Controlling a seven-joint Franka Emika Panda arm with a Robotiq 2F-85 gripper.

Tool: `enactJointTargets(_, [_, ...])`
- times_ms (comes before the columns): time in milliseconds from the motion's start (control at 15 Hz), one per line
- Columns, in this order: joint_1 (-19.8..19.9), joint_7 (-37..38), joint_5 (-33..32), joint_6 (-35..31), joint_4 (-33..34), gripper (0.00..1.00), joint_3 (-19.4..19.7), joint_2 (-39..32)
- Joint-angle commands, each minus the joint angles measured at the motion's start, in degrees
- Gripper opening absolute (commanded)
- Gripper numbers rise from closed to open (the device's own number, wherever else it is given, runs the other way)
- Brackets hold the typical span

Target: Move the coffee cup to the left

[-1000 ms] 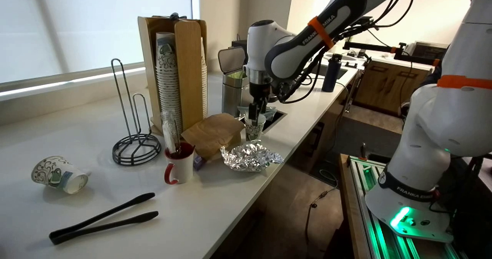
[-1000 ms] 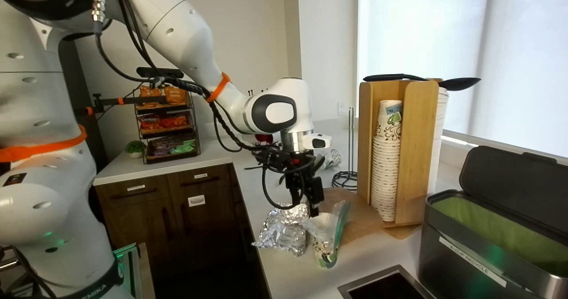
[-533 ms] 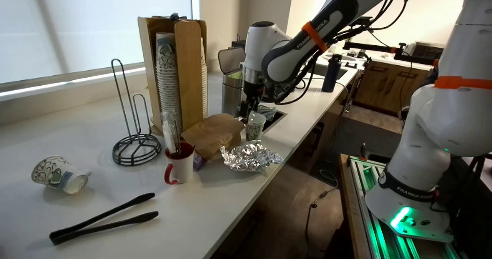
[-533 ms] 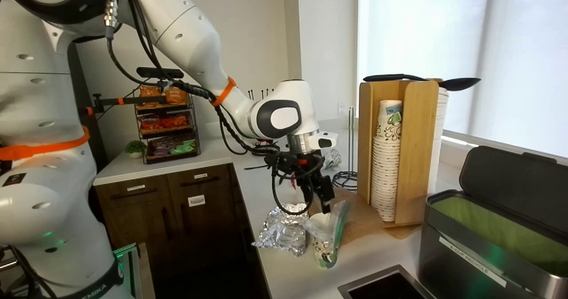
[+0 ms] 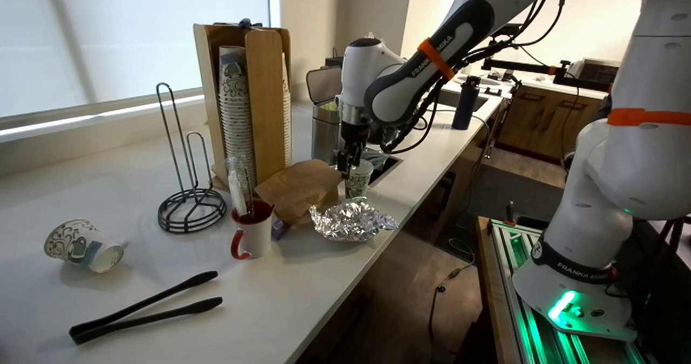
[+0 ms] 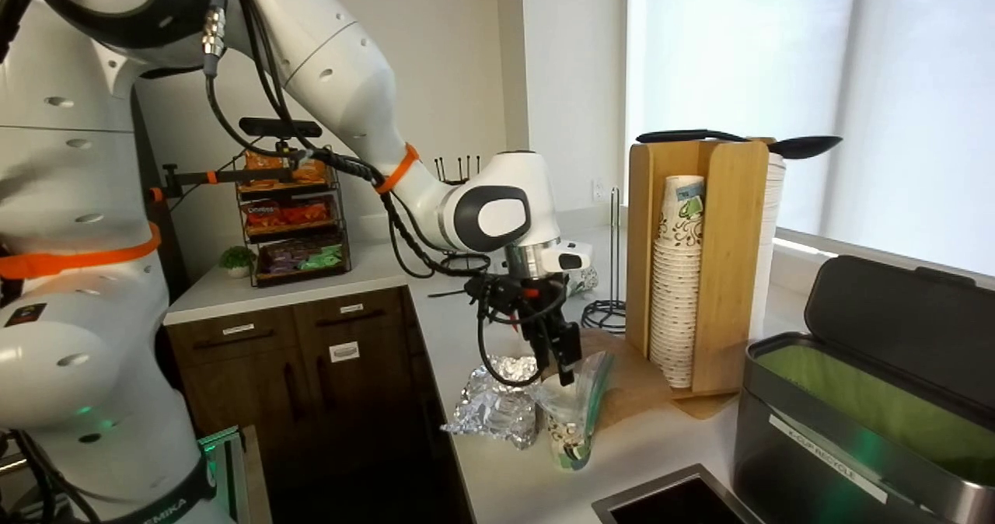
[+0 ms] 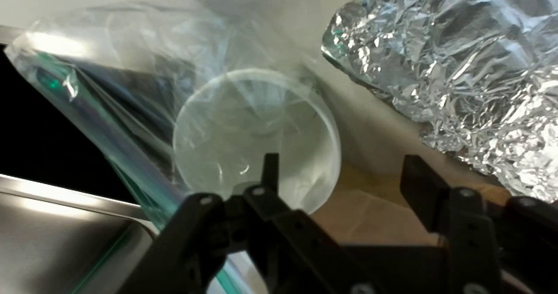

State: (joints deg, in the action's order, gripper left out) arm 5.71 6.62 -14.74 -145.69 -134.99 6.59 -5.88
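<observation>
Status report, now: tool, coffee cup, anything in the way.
Tool open, no grip yet. Coffee cup upright on the counter. Plastic bag at the cup's mouth may snag; crumpled foil close beside the cup.

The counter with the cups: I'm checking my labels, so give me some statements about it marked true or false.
1. In the wrist view, one finger of the claw overlaps the mouth of the upright cup. True.
2. The claw is shut tight. False: its fingers stand apart.
3. Crumpled foil lies on the counter near the upright cup. True.
4. The mug is tipped over. False: the mug stands upright.
5. Another patterned cup lies on its side near the black tongs. True.
6. The clear bag is far from the upright cup. False: the bag is right at that cup.
</observation>
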Motion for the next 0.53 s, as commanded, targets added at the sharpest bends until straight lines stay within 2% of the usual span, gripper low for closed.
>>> enactJointTargets(0, [-0.41, 0.46, 1.0, -0.91, 0.5, 0.42, 0.01, -1.32])
enactJointTargets(333, [-0.36, 0.19, 0.88, -0.74, 0.75, 0.04, 0.13, -2.09])
enactJointTargets(467, [-0.65, -0.03, -0.92, 0.34, 0.76, 0.0, 0.3, -0.55])
